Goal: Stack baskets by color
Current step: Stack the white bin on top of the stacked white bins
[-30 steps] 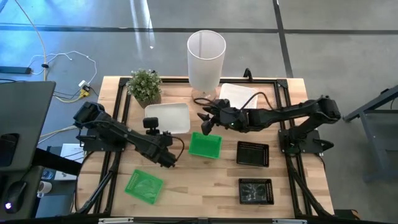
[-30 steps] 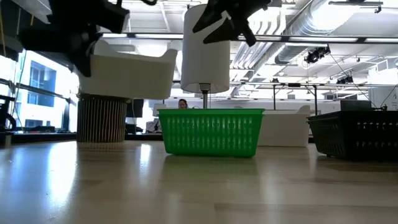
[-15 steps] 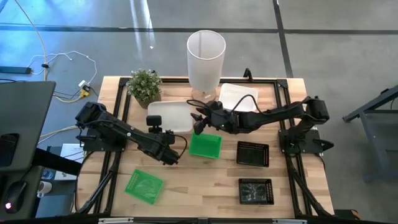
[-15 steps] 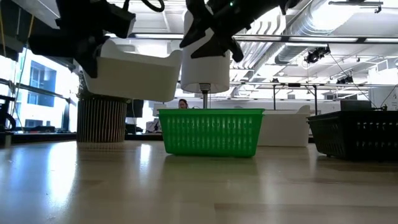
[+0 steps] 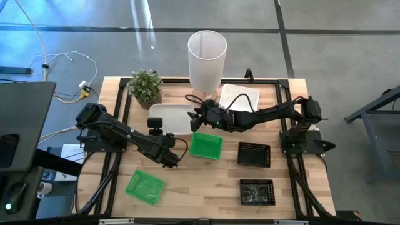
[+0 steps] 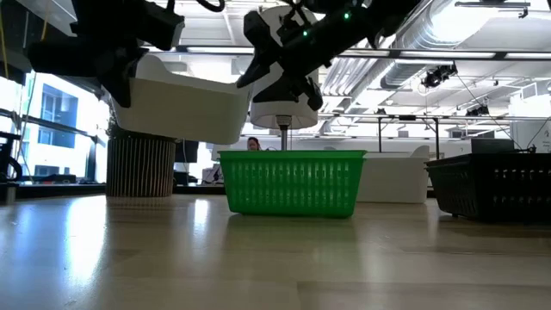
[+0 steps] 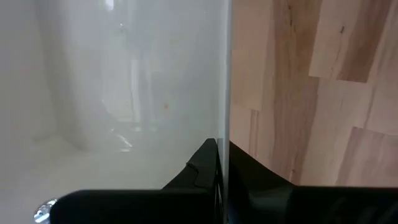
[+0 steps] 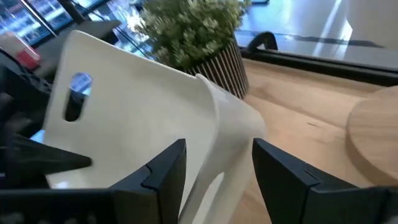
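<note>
I have a white basket [image 5: 170, 117] held clear of the bench [image 5: 206, 187], tilted, left of centre. My left hand [image 5: 156, 132] is clamped on its near-left rim; the left wrist view shows one dark finger [image 7: 205, 165] pressed against the white wall with bare wood beside it. My right hand [image 5: 199, 117] has reached in from the right to the same basket's right end, fingers [image 8: 163, 168] part open on either side of that end wall and not gripping it.

Just right of and nearer than the raised basket, a green basket [image 5: 206, 145] sits flat on the bench at centre; in the low view it stands upright in the middle of the bench [image 6: 293, 182]. A second green basket [image 5: 145, 186] lies at the near left, well apart from the first. Another white basket [image 5: 239, 97] rests at the far right of centre. Two black baskets are on the right: one [image 5: 254, 154] just right of the centre green one, the other [image 5: 257, 191] nearer to me.

The potted plant [image 5: 145, 86] stands at the far left, and the tall white lamp [image 5: 207, 59] at the far edge, centre.
</note>
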{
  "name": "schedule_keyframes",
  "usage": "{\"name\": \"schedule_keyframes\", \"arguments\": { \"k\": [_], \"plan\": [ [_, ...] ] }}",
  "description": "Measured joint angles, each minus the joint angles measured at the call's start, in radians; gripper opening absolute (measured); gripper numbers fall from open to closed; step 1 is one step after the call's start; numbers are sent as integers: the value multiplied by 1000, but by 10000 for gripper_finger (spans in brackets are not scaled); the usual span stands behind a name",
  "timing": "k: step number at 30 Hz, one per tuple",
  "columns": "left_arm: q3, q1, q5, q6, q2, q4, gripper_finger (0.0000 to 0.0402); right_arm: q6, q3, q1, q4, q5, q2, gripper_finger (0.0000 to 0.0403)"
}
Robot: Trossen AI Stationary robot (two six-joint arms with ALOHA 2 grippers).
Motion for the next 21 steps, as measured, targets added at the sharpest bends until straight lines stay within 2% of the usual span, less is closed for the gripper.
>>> {"name": "schedule_keyframes", "arguments": {
  "k": [6,15,21],
  "plan": [
    [0,-31,14,-4,0,6,0,24,0,-10,-12,-15,2,149],
    [0,-41,-43,-12,0,11,0,1,0,-15,-25,-18,1,17],
    [0,-41,-78,-12,0,17,0,24,0,-25,-71,-11,1,8]
  ]
}}
